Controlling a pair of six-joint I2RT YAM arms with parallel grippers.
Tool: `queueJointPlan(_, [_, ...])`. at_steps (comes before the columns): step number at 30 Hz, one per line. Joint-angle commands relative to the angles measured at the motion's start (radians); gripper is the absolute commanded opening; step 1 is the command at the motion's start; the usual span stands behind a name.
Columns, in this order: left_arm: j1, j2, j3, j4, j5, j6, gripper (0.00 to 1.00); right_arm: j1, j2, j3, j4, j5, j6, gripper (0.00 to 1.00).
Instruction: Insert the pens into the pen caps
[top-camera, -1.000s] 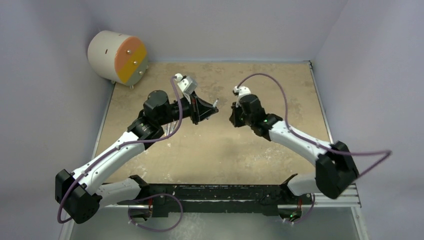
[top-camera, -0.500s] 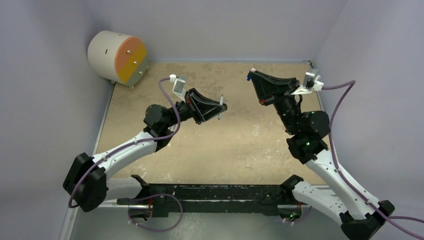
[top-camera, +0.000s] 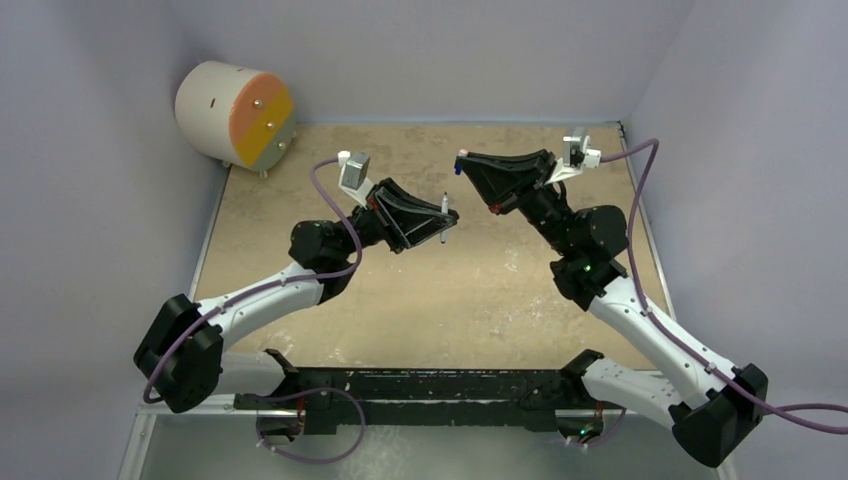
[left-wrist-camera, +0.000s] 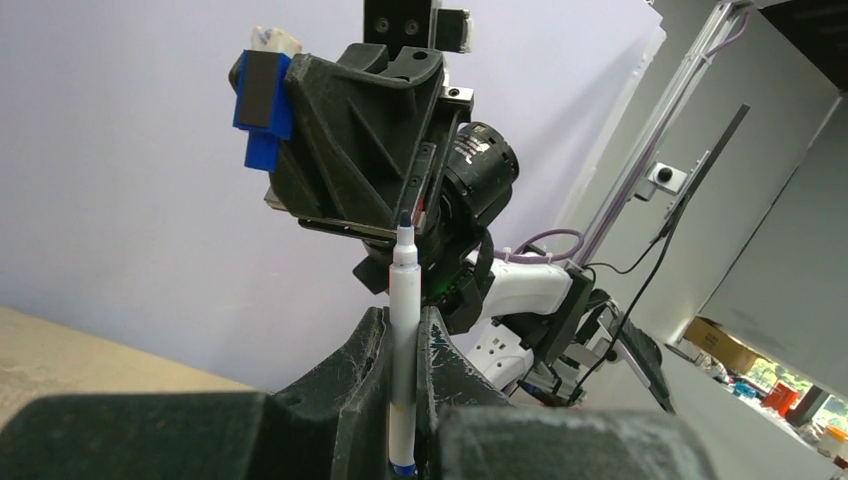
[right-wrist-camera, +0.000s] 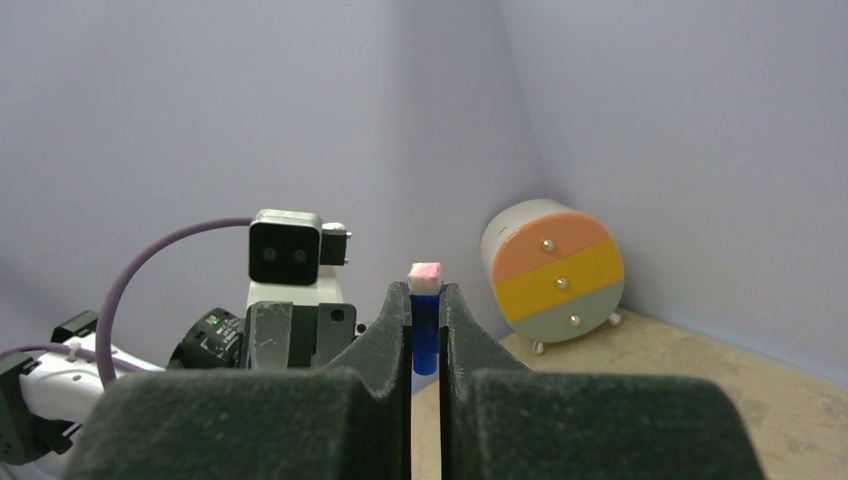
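Observation:
My left gripper (top-camera: 441, 217) is shut on a thin white pen (top-camera: 443, 210) and holds it above the table. In the left wrist view the pen (left-wrist-camera: 403, 320) stands upright between the fingers (left-wrist-camera: 362, 345), its dark blue tip (left-wrist-camera: 404, 218) pointing up. My right gripper (top-camera: 463, 164) is shut on a stubby blue pen cap (top-camera: 458, 168), up and slightly right of the pen. In the right wrist view the blue cap (right-wrist-camera: 425, 338) sits pinched near the fingertips (right-wrist-camera: 395, 310), a pink-white end on top. The left wrist view shows that cap (left-wrist-camera: 262, 110) above and left of the pen tip, apart from it.
A round drum (top-camera: 236, 113) with an orange, yellow and grey front stands at the table's far left corner; it also shows in the right wrist view as the drum (right-wrist-camera: 553, 272). Lilac walls close in the tan table (top-camera: 420, 300) on three sides.
The right arm has swung its gripper with the blue cap leftward, closer to the pen. The left gripper with the pen has shifted only slightly.

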Motion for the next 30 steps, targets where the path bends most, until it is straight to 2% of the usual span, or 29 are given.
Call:
queueJointPlan(1, [-0.004,-0.033,0.039,-0.038,0.009,0.07,0.0,-0.003,-0.009,0.019,0.1,-0.065,0.017,0.0])
queueJointPlan(6, [-0.003,-0.055,0.038,-0.14,0.003,0.155,0.0,-0.001,-0.008,0.026,0.116,-0.13,0.024,0.0])
queueJointPlan(30, [-0.003,-0.055,0.081,-0.214,0.018,0.206,0.0,-0.001,-0.049,-0.04,0.06,-0.168,0.027,0.0])
